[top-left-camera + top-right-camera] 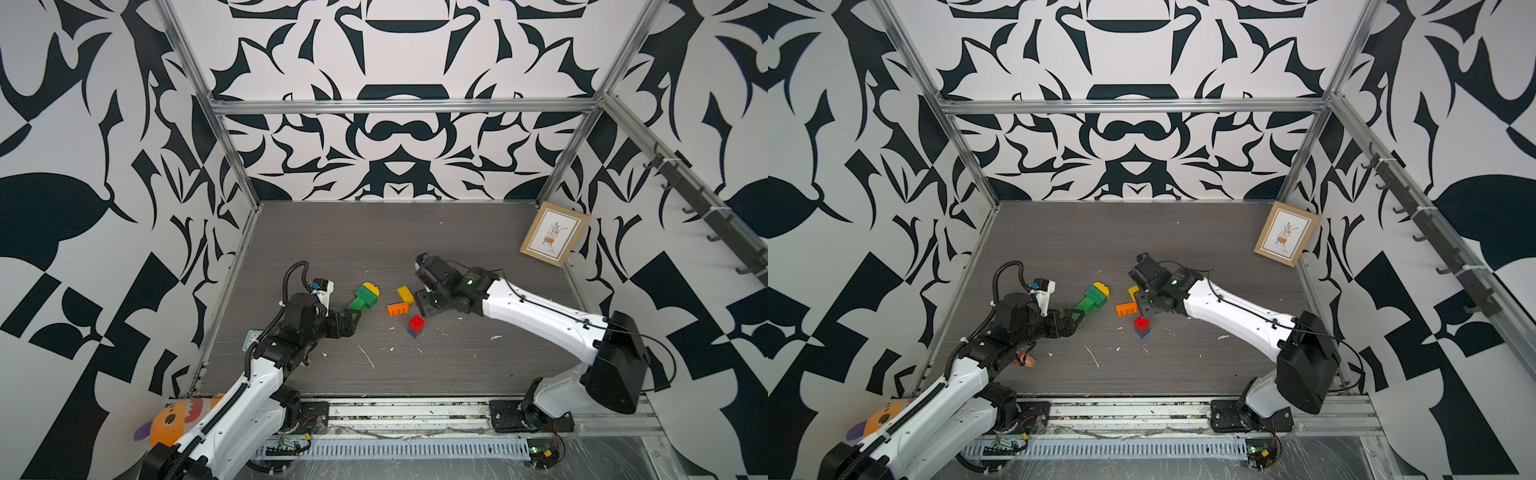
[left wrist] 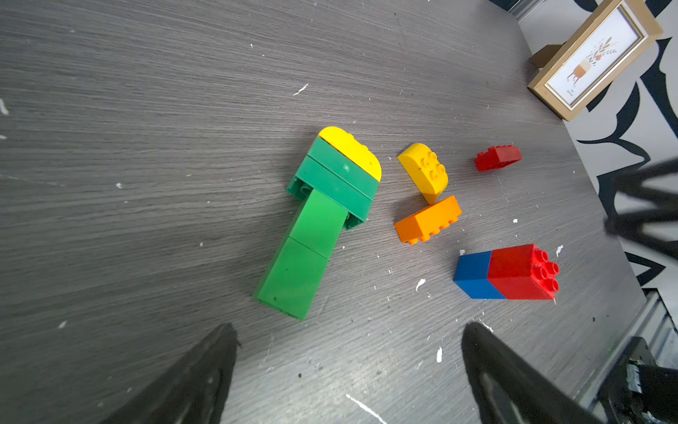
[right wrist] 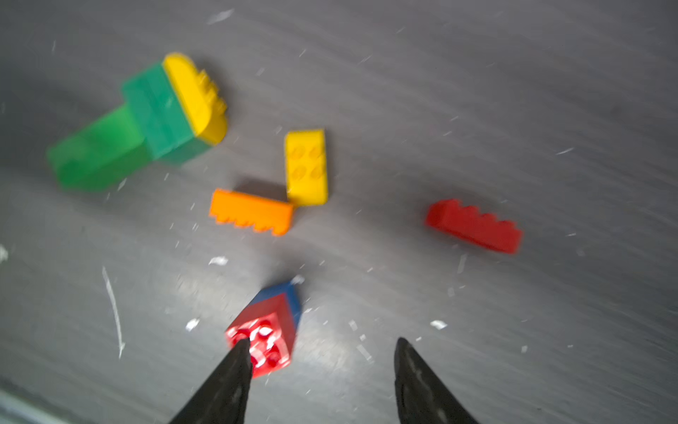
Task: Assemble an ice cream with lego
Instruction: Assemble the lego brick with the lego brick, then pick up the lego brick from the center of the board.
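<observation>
The lego lies mid-table. A green stem with wider green bricks and a yellow rounded cap (image 1: pixel 365 297) (image 2: pixel 323 216) lies on its side. Right of it are a loose yellow rounded brick (image 1: pixel 405 294) (image 3: pixel 306 165) and an orange brick (image 1: pixel 398 309) (image 3: pixel 251 211). A red brick on a blue one (image 1: pixel 415 326) (image 3: pixel 271 330) stands nearer the front. A loose red brick (image 3: pixel 473 225) (image 2: pixel 497 158) is hidden under my right arm in both top views. My left gripper (image 2: pixel 350 330) is open just short of the green stem's foot. My right gripper (image 3: pixel 323 341) is open above the table beside the red-blue stack, holding nothing.
A framed picture (image 1: pixel 555 233) leans on the right wall at the back. An orange plush toy (image 1: pixel 174 419) sits by the left arm's base. White specks litter the grey table (image 1: pixel 374 241). Metal rails edge the table.
</observation>
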Controlling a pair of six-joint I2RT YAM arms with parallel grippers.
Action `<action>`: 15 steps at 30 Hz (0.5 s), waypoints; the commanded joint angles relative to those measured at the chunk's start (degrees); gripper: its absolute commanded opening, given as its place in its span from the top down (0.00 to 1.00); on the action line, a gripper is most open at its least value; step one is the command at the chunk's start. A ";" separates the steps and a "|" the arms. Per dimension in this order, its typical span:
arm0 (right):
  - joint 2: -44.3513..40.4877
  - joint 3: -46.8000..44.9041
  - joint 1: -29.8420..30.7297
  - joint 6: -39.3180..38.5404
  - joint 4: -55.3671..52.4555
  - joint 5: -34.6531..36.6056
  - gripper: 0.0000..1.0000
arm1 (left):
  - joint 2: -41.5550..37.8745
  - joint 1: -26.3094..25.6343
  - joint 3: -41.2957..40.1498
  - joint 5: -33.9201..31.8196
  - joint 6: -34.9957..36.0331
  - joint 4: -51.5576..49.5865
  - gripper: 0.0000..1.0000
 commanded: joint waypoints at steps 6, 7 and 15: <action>11.28 3.55 -19.50 -11.90 6.15 -10.79 0.35 | -0.33 -0.01 -0.89 -0.34 -0.57 -0.23 0.01; 13.15 4.36 -20.60 -12.70 7.06 -11.94 0.35 | -0.32 -0.02 -0.89 -0.40 -0.55 -0.23 0.01; 22.46 7.44 -24.23 -13.55 12.52 -18.08 0.35 | 0.02 -0.08 -0.83 -0.73 -0.64 -0.23 0.01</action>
